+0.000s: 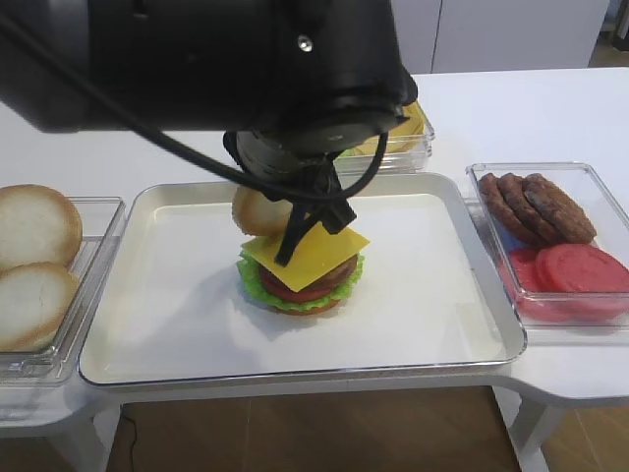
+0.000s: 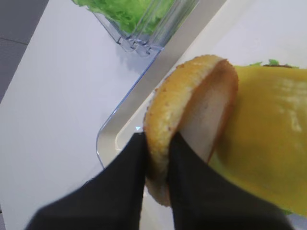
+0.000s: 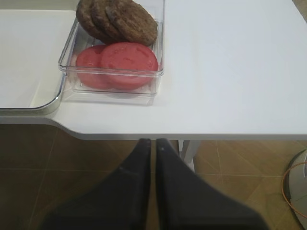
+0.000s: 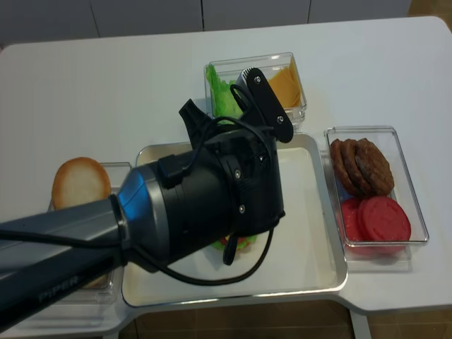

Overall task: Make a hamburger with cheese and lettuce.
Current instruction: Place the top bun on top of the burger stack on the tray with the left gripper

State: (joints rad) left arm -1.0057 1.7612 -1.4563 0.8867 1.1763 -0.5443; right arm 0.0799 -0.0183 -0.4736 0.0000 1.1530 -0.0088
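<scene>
The hamburger stands in the middle of the silver tray. Its yellow cheese lies on top, and the green lettuce frills out low around the stack. My left gripper is shut on the rim of a pale bun half. It holds the bun half on edge, just above the stack's back left and against the cheese. The right gripper is shut and empty, and hangs over the floor off the table's front edge. In the realsense view the left arm hides most of the stack.
A clear box at the right holds brown patties and red tomato slices. Loose bun halves fill a box at the left. Behind the tray stands a box of lettuce leaves and cheese slices.
</scene>
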